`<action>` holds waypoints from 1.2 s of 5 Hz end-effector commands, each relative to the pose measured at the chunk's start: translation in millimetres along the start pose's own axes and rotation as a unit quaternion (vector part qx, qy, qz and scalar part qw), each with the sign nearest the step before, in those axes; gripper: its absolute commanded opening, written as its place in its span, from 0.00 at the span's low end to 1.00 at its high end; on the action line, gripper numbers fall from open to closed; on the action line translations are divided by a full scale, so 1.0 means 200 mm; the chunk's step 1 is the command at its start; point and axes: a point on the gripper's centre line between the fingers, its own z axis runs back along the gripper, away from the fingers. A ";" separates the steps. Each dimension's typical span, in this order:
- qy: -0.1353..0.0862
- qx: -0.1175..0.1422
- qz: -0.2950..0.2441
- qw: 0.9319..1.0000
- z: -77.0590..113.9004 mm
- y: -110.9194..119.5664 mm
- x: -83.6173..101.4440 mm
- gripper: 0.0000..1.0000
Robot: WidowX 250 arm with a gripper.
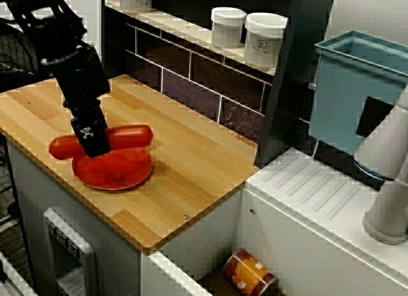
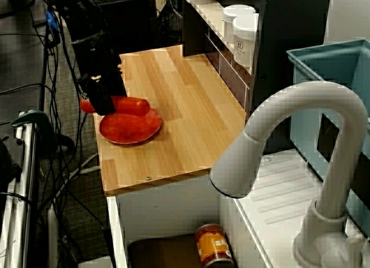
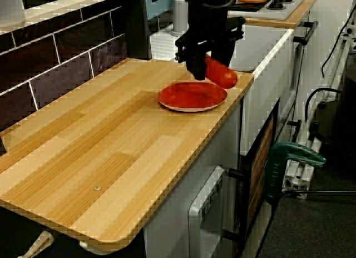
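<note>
My black gripper [image 1: 91, 143] is shut on a long red sausage [image 1: 131, 136], gripping it near its middle. The sausage hangs level just above a round red plate [image 1: 118, 170] that lies on the wooden counter [image 1: 191, 168]. In the view past the faucet the gripper [image 2: 103, 105] hides a part near the sausage's middle, and the sausage [image 2: 132, 105] pokes out over the plate [image 2: 132, 128]. From the counter's far end, the gripper [image 3: 199, 72] holds the sausage [image 3: 221, 74] over the plate's [image 3: 192, 97] back edge.
Two white jars [image 1: 245, 31] stand on the shelf above the tiled back wall. A teal bin [image 1: 350, 85] and a white faucet [image 2: 289, 141] are to the right, over a ribbed white drainboard [image 1: 319, 194]. An orange can [image 1: 250, 273] lies below. Cables hang off the counter's left side.
</note>
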 end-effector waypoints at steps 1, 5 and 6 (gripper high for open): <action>0.008 0.015 0.013 1.000 -0.07 0.15 -0.03 0.00; 0.016 -0.019 0.042 0.999 0.07 0.21 -0.11 1.00; 0.016 -0.043 0.029 0.999 0.11 0.18 -0.12 1.00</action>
